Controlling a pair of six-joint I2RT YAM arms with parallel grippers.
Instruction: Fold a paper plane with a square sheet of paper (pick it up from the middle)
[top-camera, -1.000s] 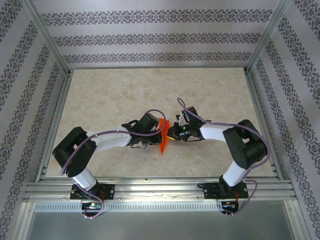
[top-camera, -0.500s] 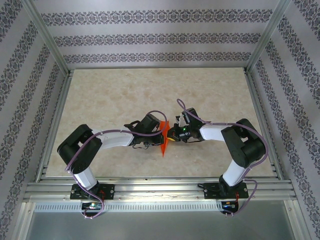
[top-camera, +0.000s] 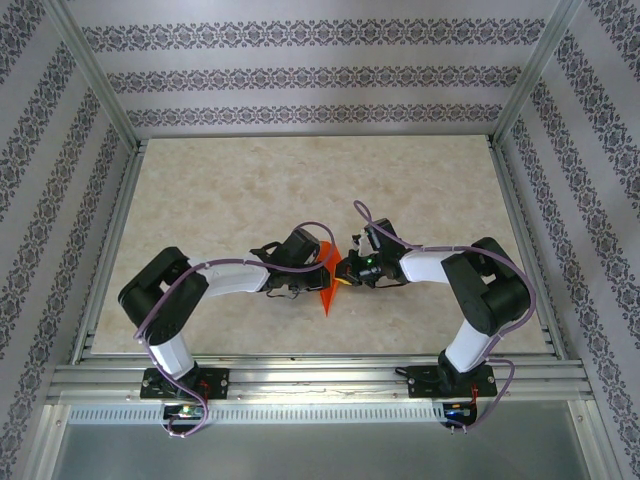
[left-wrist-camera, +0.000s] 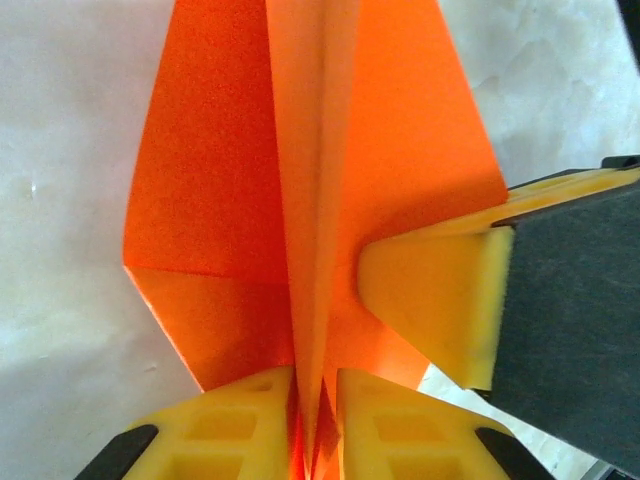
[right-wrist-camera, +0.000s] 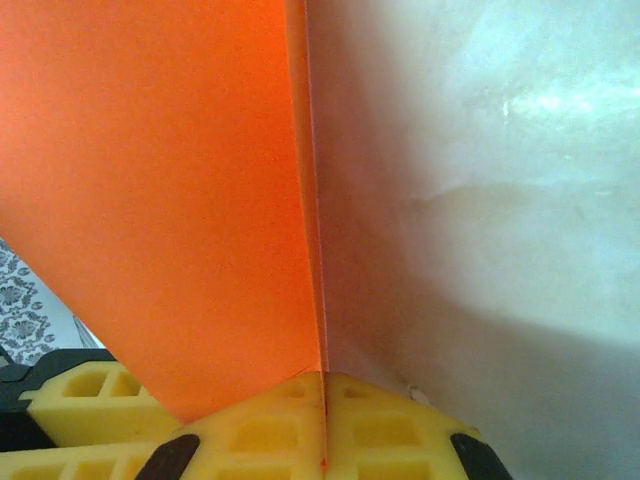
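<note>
The paper plane (top-camera: 326, 285) is bright orange and stands on edge on the table between my two grippers, its point toward the near side. In the left wrist view its raised centre crease (left-wrist-camera: 305, 200) runs up from my left gripper (left-wrist-camera: 316, 425), which is slightly open around that crease. The wings (left-wrist-camera: 205, 190) spread to both sides. My right gripper (right-wrist-camera: 323, 405) is shut on the edge of one flap (right-wrist-camera: 150, 190). Its yellow finger (left-wrist-camera: 440, 300) rests on the right wing in the left wrist view. From above, the left gripper (top-camera: 313, 264) and right gripper (top-camera: 345, 272) almost touch.
The beige marbled tabletop (top-camera: 230, 190) lies bare around the arms. Aluminium rails (top-camera: 110, 230) frame it left, right and near, with patterned walls (top-camera: 320, 75) behind. Both arms' elbows sit low near the front rail (top-camera: 320, 365).
The left arm's elbow has swung right and the arm has stretched toward the paper. Both grippers and the orange paper have edged slightly toward the near side. The left gripper has opened slightly; the right grip is unchanged.
</note>
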